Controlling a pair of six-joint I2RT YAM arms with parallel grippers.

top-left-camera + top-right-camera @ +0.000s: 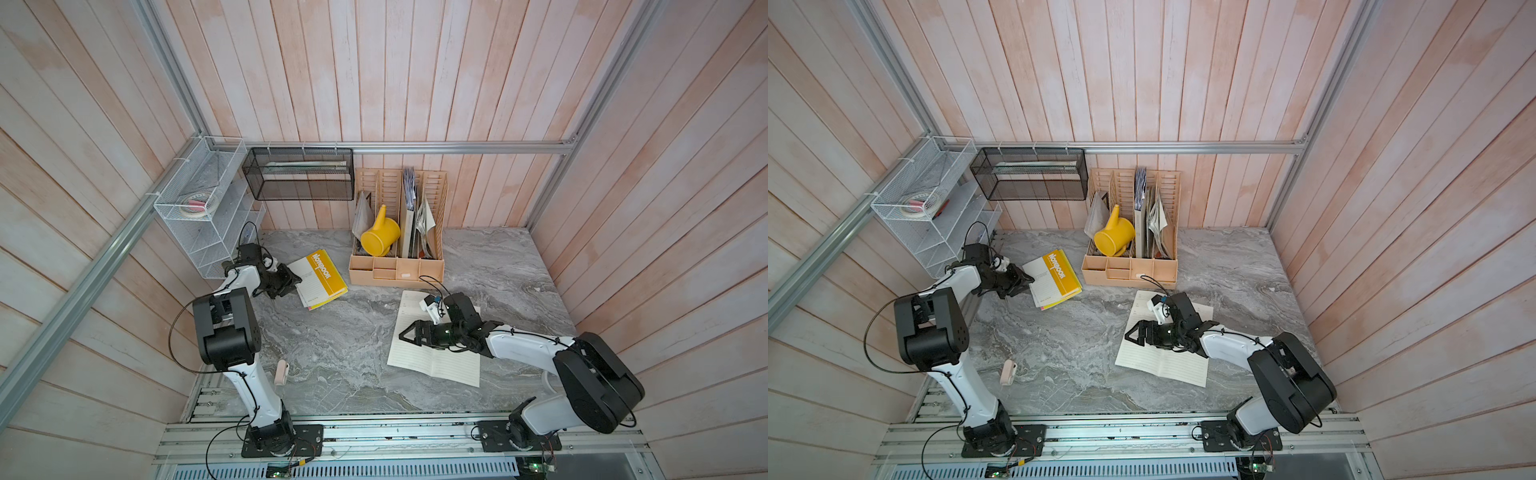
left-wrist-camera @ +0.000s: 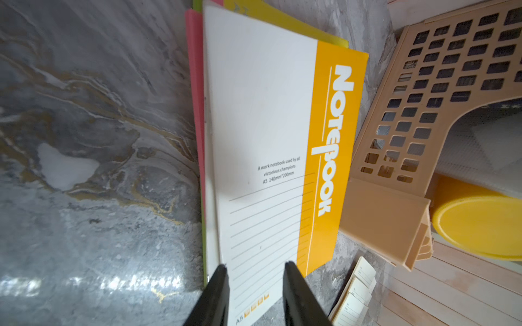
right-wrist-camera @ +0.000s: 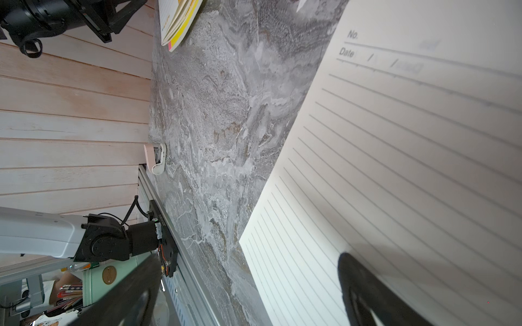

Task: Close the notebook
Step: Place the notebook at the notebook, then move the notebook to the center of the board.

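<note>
Near the table's (image 1: 332, 353) back left corner, the yellow notebook (image 1: 322, 276) lies closed on other notebooks (image 2: 194, 84), the left tool (image 1: 296, 277) over its cover edge, jaws slightly apart, holding nothing. Just right of the table's centre, toward the front, an open notebook (image 1: 428, 359) lies under the right tool (image 1: 405, 333), jaws spread wide.

a grey marbled counter (image 1: 340, 357) sits boxed in by pale pink plank walls (image 1: 415, 62). at its back, a beige desk organizer (image 1: 432, 270) holds a tipped yellow watering can (image 1: 379, 237) beside upright papers (image 1: 409, 189). a black mesh basket (image 1: 299, 189) and a white wire rack (image 1: 208, 249) hang on the walls, with tape rolls (image 1: 195, 208) in the rack's top tier. a small pink case (image 1: 281, 372) lies near the counter's front edge.
</note>
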